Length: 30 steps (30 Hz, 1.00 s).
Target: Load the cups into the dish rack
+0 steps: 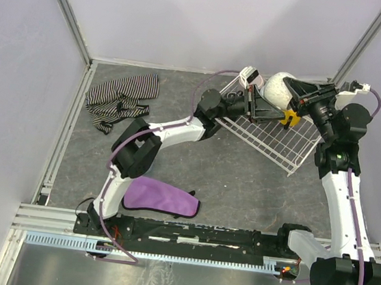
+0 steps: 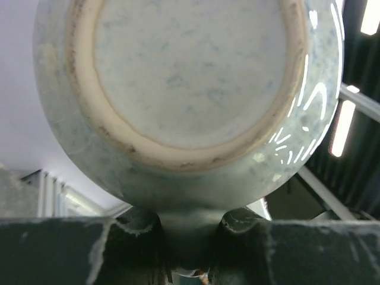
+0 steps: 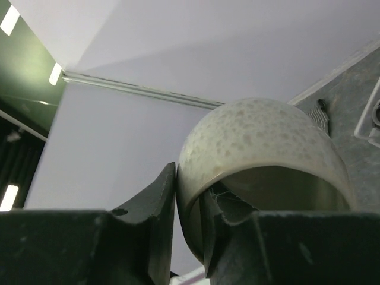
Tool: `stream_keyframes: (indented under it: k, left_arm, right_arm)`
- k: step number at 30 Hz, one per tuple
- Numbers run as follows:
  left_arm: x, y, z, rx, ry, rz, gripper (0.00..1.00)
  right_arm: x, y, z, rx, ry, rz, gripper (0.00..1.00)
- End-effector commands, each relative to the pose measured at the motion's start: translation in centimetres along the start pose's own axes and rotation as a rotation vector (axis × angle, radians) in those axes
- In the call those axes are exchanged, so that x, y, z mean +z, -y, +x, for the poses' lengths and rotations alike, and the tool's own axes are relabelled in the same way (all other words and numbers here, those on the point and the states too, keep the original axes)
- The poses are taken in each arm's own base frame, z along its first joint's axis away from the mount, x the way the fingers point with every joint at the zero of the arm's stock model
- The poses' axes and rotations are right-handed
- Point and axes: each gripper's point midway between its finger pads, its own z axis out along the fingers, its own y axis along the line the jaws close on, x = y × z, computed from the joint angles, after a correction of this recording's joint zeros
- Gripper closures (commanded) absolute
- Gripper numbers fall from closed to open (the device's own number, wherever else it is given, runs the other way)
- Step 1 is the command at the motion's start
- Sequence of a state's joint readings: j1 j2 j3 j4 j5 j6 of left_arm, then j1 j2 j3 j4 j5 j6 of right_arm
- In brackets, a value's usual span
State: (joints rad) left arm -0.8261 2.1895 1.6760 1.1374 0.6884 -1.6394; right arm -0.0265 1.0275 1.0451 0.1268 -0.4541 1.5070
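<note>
Pale cup [image 1: 277,89] hangs over far end of rack [image 1: 276,144], w/ right gripper [image 3: 189,191] pinching its rim. Left gripper [image 2: 190,230] is narrow at cup's side; can't tell if gripping. Risk: arms tug apart, cup slips onto yellow cup [image 1: 289,118].

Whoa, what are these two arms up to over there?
Both arms reach to the wire dish rack at the back right. The right gripper pinches the rim of a pale speckled cup over the rack, while the left gripper is right at the cup's base.
</note>
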Motion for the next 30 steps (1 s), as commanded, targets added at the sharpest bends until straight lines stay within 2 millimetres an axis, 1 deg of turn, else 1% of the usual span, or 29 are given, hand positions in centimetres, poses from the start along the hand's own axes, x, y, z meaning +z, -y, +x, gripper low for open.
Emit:
stream_keyframes:
  k: [1, 4, 9, 11, 12, 14, 15, 17, 23, 27, 30]
  left_arm:
    - [-0.9, -1.2, -0.9, 0.137, -0.033, -0.151, 0.97]
    - [-1.4, -2.1, -1.4, 0.185, -0.047, -0.219, 0.97]
    - [-2.4, -4.0, -2.1, 0.249, -0.077, -0.351, 0.97]
    - [-2.8, -4.6, -2.7, 0.264, -0.080, -0.385, 0.97]
    - [-3.0, -5.0, -2.9, 0.279, -0.087, -0.409, 0.97]
    - [-3.7, -6.4, -3.2, 0.347, -0.123, -0.482, 0.97]
    - [-4.0, -7.2, -3.3, 0.366, -0.141, -0.522, 0.97]
    - [-4.9, -8.5, -3.6, 0.402, -0.167, -0.586, 0.97]
    - [-7.5, -12.3, -5.3, 0.498, -0.190, -0.789, 0.97]
    - [-9.9, -15.1, -6.2, 0.570, -0.232, -0.940, 0.97]
    - [-11.5, -16.8, -6.4, 0.607, -0.273, -1.023, 0.97]
  right_arm:
    - [-1.1, -3.3, 1.9, -0.144, -0.074, -0.096, 0.62]
    - [-1.1, -2.9, 1.9, -0.160, -0.073, -0.079, 0.48]
    - [-1.4, -1.8, 1.7, -0.225, -0.062, -0.010, 0.32]
    - [-1.7, -1.0, 1.6, -0.265, -0.061, 0.040, 0.20]
    - [-2.0, -0.6, 1.5, -0.288, -0.059, 0.072, 0.17]
    - [-2.5, 0.1, 1.2, -0.345, -0.051, 0.131, 0.06]
    - [-2.9, 0.6, 0.9, -0.382, -0.044, 0.168, 0.03]
    - [-3.6, 1.2, 0.4, -0.451, -0.032, 0.234, 0.00]
    - [-6.3, 2.6, -2.3, -0.623, 0.044, 0.447, 0.00]
    - [-7.8, 2.1, -4.1, -0.716, 0.109, 0.532, 0.00]
    - [-8.3, 1.5, -5.0, -0.761, 0.138, 0.558, 0.00]
